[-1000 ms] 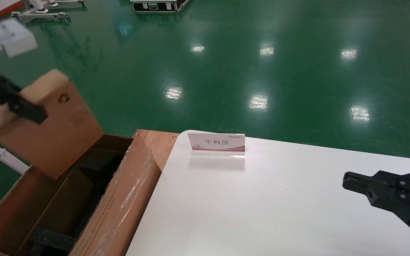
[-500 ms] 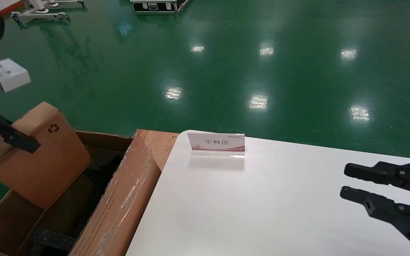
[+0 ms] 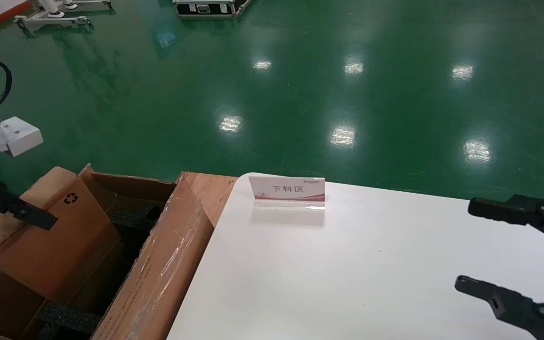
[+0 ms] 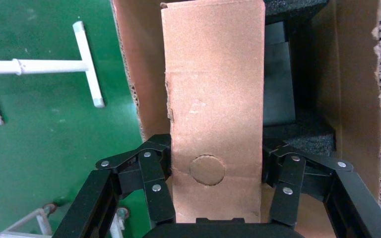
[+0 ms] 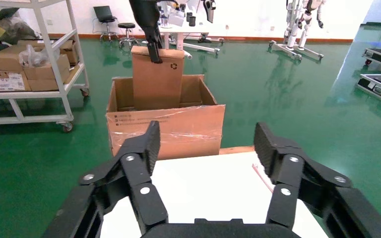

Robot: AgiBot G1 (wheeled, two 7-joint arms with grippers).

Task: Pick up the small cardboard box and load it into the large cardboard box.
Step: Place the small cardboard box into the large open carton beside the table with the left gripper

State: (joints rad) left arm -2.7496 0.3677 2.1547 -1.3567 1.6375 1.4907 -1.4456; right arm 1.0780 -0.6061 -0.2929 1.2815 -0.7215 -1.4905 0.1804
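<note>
**Head view: small carton partly inside the big one**

Head view shows the left gripper [image 3: 31, 215] clamped on the small cardboard box [image 3: 50, 241], which stands upright with its lower part already below the rim of the large cardboard box [image 3: 158, 269]. In the left wrist view both fingers [image 4: 151, 181] press its 2 side faces.

To finish well, I would lower it straight, keep it clear of the near wall, and let go only once it rests.

Black foam blocks [image 3: 71, 318] line the large carton's inside. The right gripper [image 3: 489, 250] hangs spread wide over the white table [image 3: 347, 283], idle.
</note>
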